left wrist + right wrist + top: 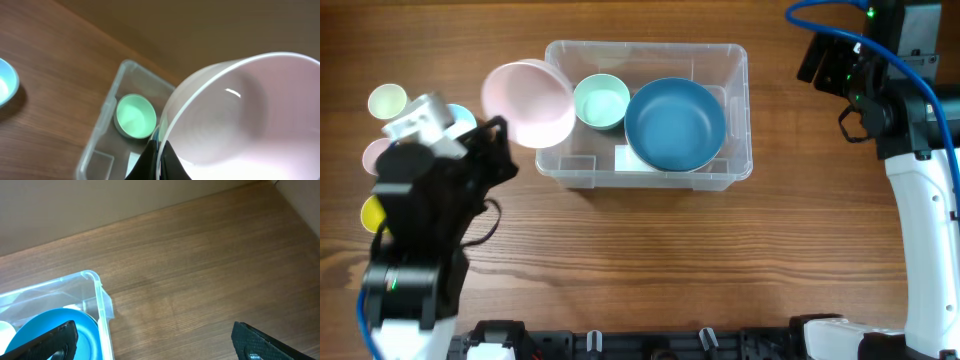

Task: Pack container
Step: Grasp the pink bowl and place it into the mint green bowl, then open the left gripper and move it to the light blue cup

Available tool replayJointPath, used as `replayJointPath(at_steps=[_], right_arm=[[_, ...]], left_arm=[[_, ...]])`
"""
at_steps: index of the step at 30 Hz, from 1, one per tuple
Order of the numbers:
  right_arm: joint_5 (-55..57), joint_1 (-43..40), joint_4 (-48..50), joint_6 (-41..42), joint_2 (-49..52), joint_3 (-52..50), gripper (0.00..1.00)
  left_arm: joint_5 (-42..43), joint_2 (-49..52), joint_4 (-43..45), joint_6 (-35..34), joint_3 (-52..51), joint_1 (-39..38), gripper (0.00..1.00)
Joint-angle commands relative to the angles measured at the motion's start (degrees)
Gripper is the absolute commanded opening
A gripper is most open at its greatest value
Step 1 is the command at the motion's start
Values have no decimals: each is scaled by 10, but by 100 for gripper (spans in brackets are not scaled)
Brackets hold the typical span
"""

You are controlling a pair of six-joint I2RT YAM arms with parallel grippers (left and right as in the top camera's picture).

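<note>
Left claw [159, 161] is clamped shut on the rim of the pink bowl [530, 103]. The bowl is tilted and hangs above the left short rim of the container [650, 46]. The bowl doesn't touch the rim.

Right claw [154, 332] is spread wide and holds nothing. It hangs over bare desk [650, 260], just off the container's right rear corner.

Container is at the rear centre of the desk, long side left to right.

Edges and room:
- Inside: the blue bowl [675, 124] fills the right half, close to the rear, right and front walls.
- The mint bowl [601, 102] sits left of it against the rear wall; the two look touching.
- The free floor is the front-left corner, where the white label [632, 160] shows.
- The left rim is partly covered by the pink bowl.
- There is a strip of bare desk between the right wall and the right arm.
- A wide band in front of the container is bare across the desk.
- The left desk edge is crowded with small cups under and beside the left arm.

Counts:
- Container: 1
- Bowls: 3 (blue and mint inside, pink in the claw)
- Small cups: 4 visible: pale yellow-green cup [388, 100], light blue cup [462, 117], pink cup [374, 155], yellow cup [371, 212]. The last three are partly hidden by the arm.
- Label: 1
</note>
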Motion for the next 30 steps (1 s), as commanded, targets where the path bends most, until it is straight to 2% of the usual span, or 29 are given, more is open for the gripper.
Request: replayJointPath(at_steps=[1,5,8,13,18,23,24,25,26,28,30], right_arm=[[7,-1,2,2,6,8,100],[7,-1,2,2,6,8,100],[7,-1,2,2,6,8,100],[7,-1,2,2,6,8,100],[7,-1,2,2,6,8,100],[7,-1,2,2,6,8,100],[7,-1,2,2,6,8,100],[7,-1,2,2,6,8,100],[7,-1,2,2,6,8,100],[7,-1,2,2,6,8,100],[7,-1,2,2,6,8,100]], left_arm=[[-77,94,-10,42,66,-72,4],[-165,242,-93,60,195,-126,4],[-151,338,-109,58,251,-131,4],[-136,443,-78,25,260,-131,4],[-135,489,-60,25,260,-131,4],[-135,494,-51,25,260,-131,5],[-135,494,-51,25,260,-131,21],[-137,494,-51,25,260,-131,49],[-137,494,-51,26,260,-131,62],[-140,494,-50,26,260,-128,69],[-139,494,-49,26,261,-121,70]])
